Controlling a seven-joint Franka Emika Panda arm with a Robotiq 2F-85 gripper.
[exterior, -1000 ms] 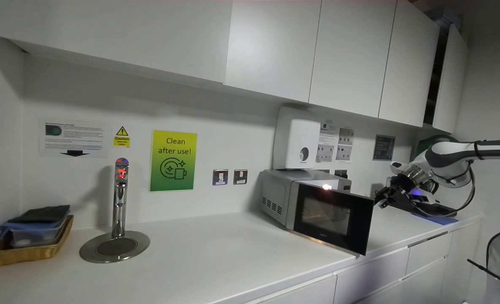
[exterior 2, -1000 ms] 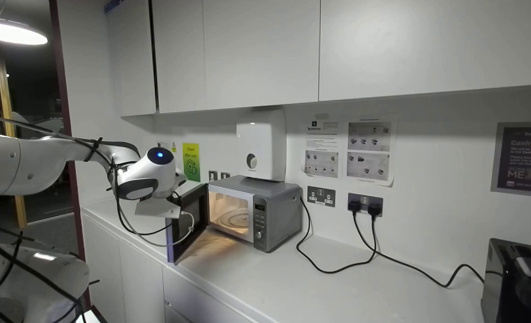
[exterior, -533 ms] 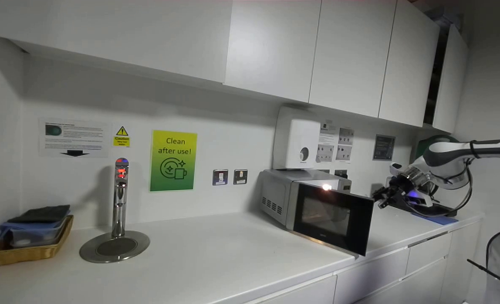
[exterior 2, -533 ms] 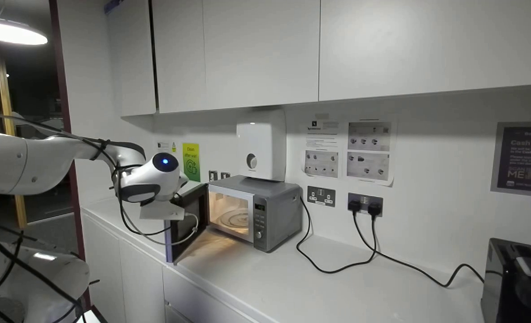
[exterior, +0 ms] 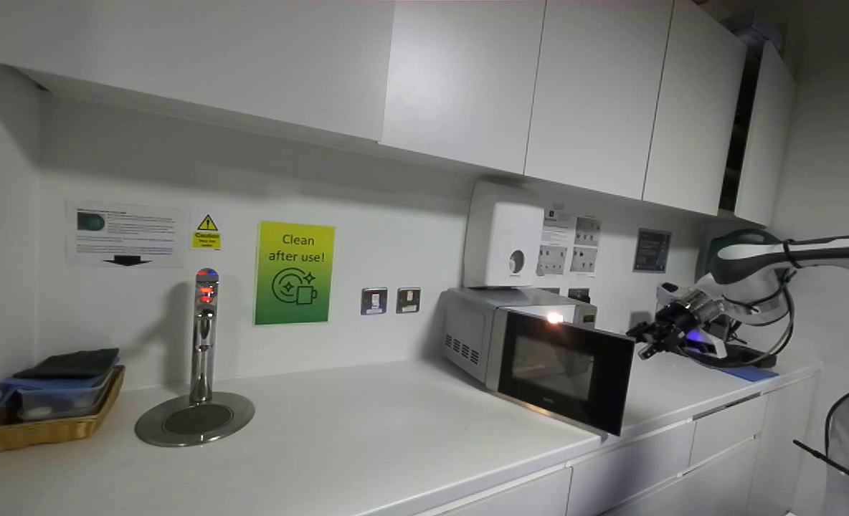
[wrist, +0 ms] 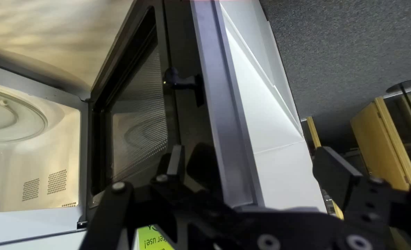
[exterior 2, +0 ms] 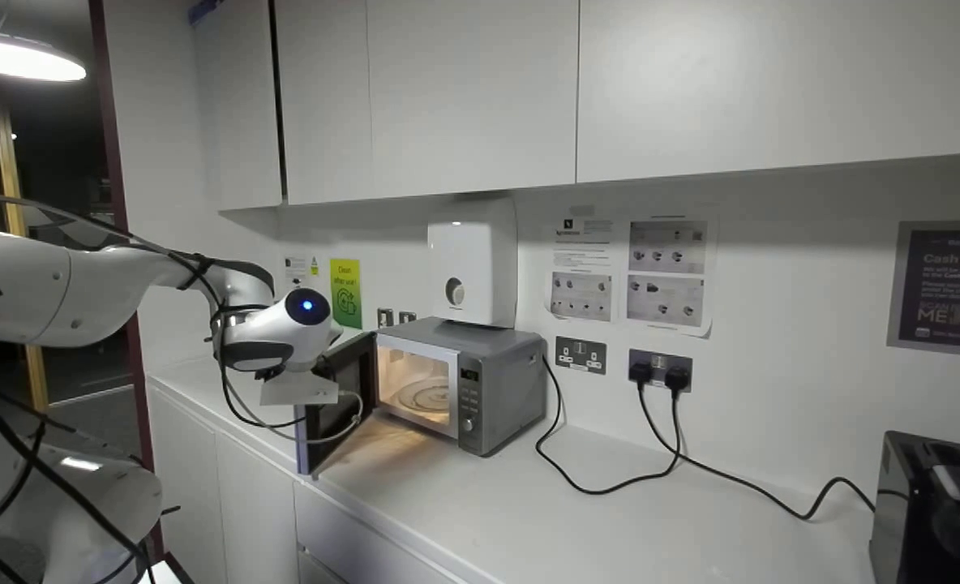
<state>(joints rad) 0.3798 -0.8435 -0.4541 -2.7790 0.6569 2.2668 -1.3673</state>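
Note:
A grey microwave (exterior 2: 496, 365) stands on the counter, its cavity lit and a glass turntable (wrist: 4, 114) inside. Its black-framed door (exterior: 568, 373) is swung wide. My gripper (wrist: 256, 161) is open, fingers spread to either side of the door's free edge (wrist: 226, 104). One finger (wrist: 176, 163) lies along the door's inner side, close to its surface; contact cannot be made out. The other finger (wrist: 334, 166) stands well off on the outer side. In an exterior view the gripper (exterior: 638, 342) is at the door's upper corner. Elsewhere, arm and door hide it.
A towel dispenser (exterior: 503, 233) hangs above the microwave, under wall cabinets (exterior 2: 472, 97). Cables (exterior 2: 561, 470) run along the counter (exterior 2: 610, 519) to a dark appliance (exterior 2: 942, 503). At the far end are a steel tap (exterior: 204, 344) and a wicker basket (exterior: 59, 426).
The arm has shifted slightly down and, in the view along the dispenser tap, leftward. The microwave door's free edge has swung a little farther out. The gripper's opening looks the same.

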